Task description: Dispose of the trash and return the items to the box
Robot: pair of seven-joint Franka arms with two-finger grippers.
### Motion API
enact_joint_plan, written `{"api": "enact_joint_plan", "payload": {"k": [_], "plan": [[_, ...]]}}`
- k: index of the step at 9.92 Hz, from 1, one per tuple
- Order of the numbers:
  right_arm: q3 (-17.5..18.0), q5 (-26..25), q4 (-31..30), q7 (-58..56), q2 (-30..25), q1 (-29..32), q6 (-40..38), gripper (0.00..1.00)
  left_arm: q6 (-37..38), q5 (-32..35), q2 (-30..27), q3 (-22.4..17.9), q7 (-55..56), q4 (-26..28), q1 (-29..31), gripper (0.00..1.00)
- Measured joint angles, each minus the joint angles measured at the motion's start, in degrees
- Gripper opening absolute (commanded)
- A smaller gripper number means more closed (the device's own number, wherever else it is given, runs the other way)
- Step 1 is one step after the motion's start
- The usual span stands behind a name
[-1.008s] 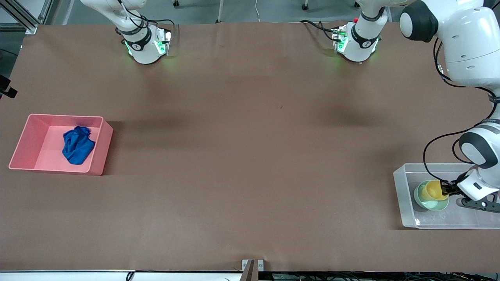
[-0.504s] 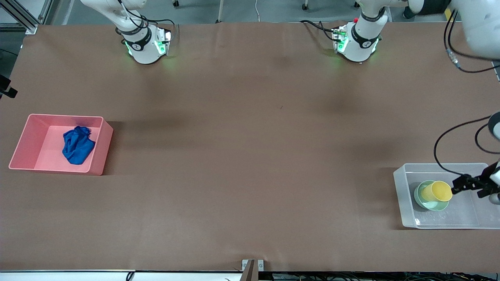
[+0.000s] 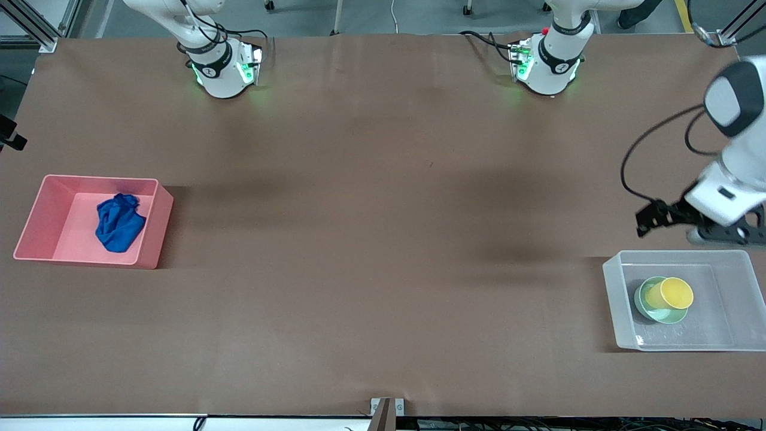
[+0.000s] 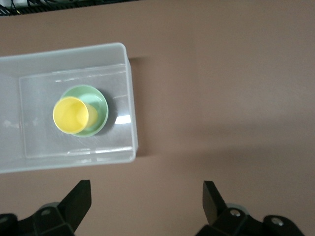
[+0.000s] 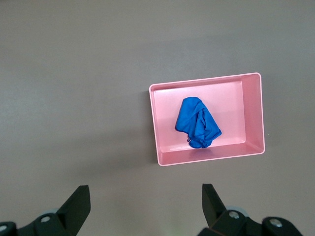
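The yellow cup [image 3: 673,293] stands in the mint-green bowl [image 3: 664,316], inside the clear tub [image 3: 611,281] at the left arm's end of the table. My left gripper [image 3: 645,220] is open and empty, up in the air over bare table beside the tub's rim. Its wrist view shows the cup [image 4: 71,115], the bowl [image 4: 100,109] and the tub [image 4: 129,88] past its gripper [image 4: 146,199]. The blue rag [image 3: 118,222] lies in the pink bin [image 3: 157,230]. My right gripper [image 5: 146,201] is open and empty, high over the table, and looks down on the rag [image 5: 197,123].
The pink bin [image 5: 253,118] stands at the right arm's end of the table. The two arm bases [image 3: 221,66] [image 3: 546,63] stand along the table edge farthest from the front camera. Brown tabletop lies between the bin and the tub.
My left gripper has let go of the yellow cup, risen out of the tub and moved off toward the robots' bases. The cup stays in the bowl.
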State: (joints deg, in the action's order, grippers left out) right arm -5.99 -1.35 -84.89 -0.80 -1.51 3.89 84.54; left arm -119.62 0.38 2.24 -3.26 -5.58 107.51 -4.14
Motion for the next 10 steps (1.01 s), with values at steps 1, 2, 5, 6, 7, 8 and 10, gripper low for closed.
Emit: {"api": "enact_joint_plan", "payload": {"k": [1,2,5,6,7,8,10], "plan": [[0.0,0.0,0.0,0.0,0.0,0.0,0.0,1.00,2.7,0.0,-2.9,1.3,1.1,0.8,0.2,1.00],[0.0,0.0,0.0,0.0,0.0,0.0,0.0,1.00,6.3,0.0,-5.0,3.0,2.5,-0.3,0.4,1.00],[0.0,0.0,0.0,0.0,0.0,0.0,0.0,1.00,21.8,-0.7,-6.4,7.1,5.6,-12.1,0.4,1.00],[0.0,0.0,0.0,0.0,0.0,0.0,0.0,1.00,25.0,-1.4,-5.9,7.1,5.8,-15.4,0.4,1.00],[0.0,0.0,0.0,0.0,0.0,0.0,0.0,1.00,26.6,-1.7,-5.2,7.1,6.9,-17.0,0.7,1.00],[0.0,0.0,0.0,0.0,0.0,0.0,0.0,1.00,27.1,-1.7,-4.6,7.1,8.1,-17.1,1.0,1.00],[0.0,0.0,0.0,0.0,0.0,0.0,0.0,1.00,27.2,-1.7,-3.2,7.1,8.8,-17.0,1.1,1.00]]}}
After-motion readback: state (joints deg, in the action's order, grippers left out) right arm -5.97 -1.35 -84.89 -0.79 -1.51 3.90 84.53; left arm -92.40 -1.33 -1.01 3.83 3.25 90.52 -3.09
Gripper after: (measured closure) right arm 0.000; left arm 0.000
